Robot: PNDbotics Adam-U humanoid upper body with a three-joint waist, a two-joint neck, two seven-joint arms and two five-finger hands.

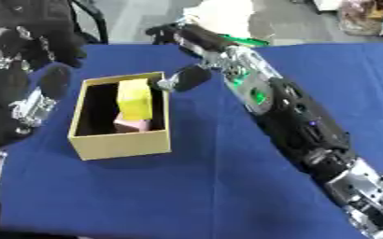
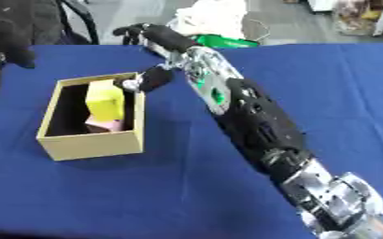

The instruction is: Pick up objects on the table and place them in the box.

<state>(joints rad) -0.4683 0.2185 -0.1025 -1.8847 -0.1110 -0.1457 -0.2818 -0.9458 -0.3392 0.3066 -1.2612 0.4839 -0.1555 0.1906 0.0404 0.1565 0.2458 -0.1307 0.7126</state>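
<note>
Cardboard box [image 1: 121,142] holds one yellow block [image 1: 135,99], one pink block [image 1: 131,125]; right hand [image 1: 196,39] fingers straight; left hand [image 1: 19,100] relaxed.

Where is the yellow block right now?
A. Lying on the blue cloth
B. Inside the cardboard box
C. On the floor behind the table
B: the yellow block stands inside the cardboard box, on something pink, with the right hand at the box's rim beside it.
</note>
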